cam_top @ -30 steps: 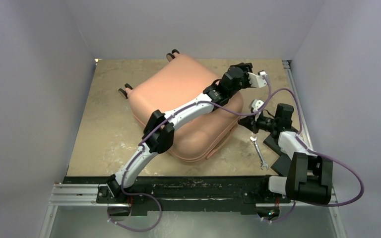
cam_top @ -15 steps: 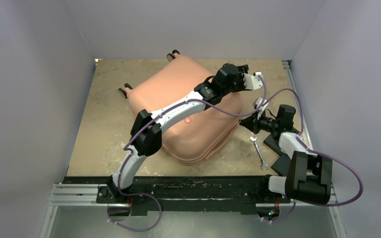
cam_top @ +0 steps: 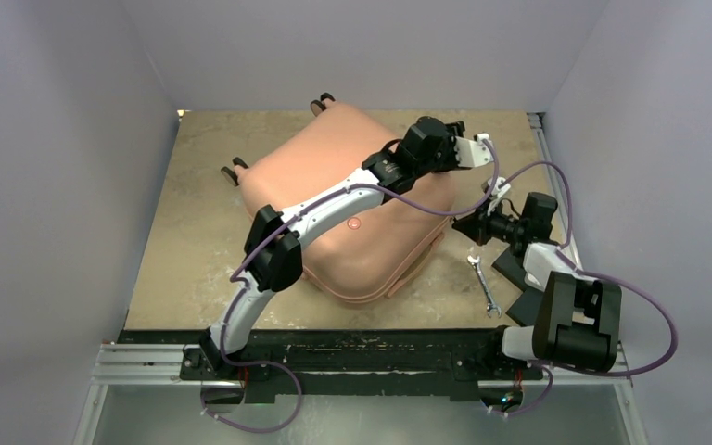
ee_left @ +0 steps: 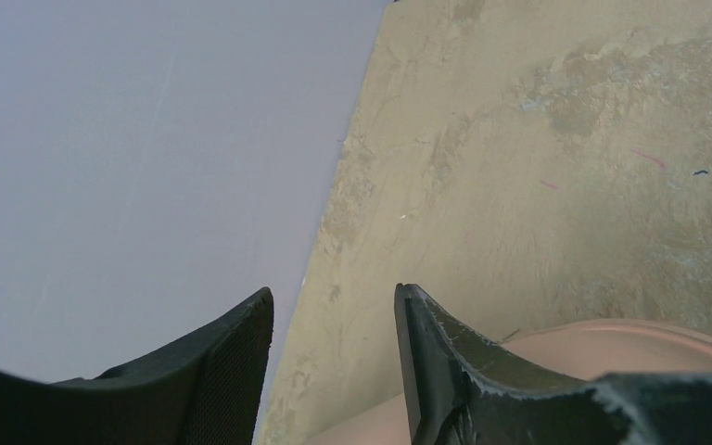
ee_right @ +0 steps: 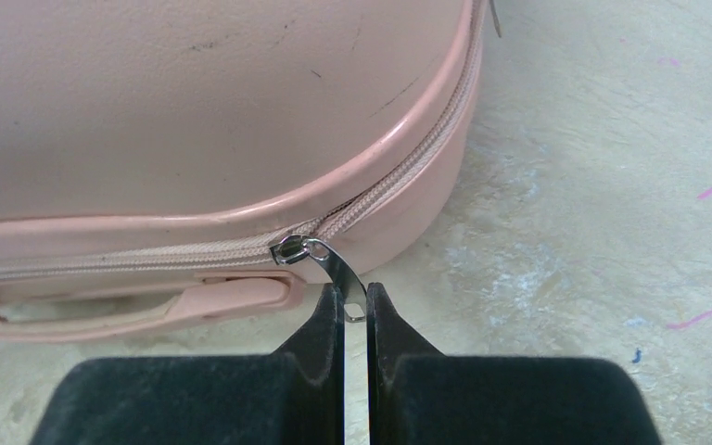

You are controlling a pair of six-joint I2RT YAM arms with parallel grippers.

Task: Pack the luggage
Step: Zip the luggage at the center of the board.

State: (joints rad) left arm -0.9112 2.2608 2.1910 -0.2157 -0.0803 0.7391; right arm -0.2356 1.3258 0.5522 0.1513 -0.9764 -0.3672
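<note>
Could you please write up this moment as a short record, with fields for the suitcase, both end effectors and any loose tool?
luggage: pink, lid shut, lying on the table
right end effector: shut on the zipper pull
left end effector: open, empty, over the luggage's far right corner
wrench: on the table beside the right arm, apart from the luggage

The salmon-pink hard-shell suitcase lies flat with its lid down, skewed across the middle of the tabletop. Its small dark wheels face the far-left corner. Its metal zipper pull hangs at a rounded corner toward the right edge.
</note>
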